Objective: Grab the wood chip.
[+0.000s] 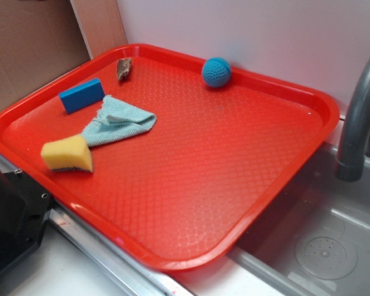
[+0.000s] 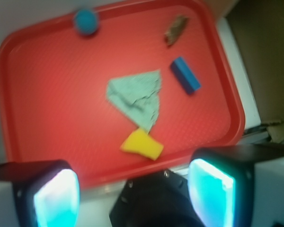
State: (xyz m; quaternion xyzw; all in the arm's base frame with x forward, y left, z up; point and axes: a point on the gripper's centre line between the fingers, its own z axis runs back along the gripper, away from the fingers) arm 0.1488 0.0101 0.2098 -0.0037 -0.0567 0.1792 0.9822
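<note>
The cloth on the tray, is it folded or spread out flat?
Folded, loosely. The cloth is doubled over into a rough triangle with visible creases and overlapping layers, lying on the tray between the block and sponge.

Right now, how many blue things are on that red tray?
2: a blue block near the far left edge beside the cloth, and a blue ball against the back rim. None seem hidden.
</note>
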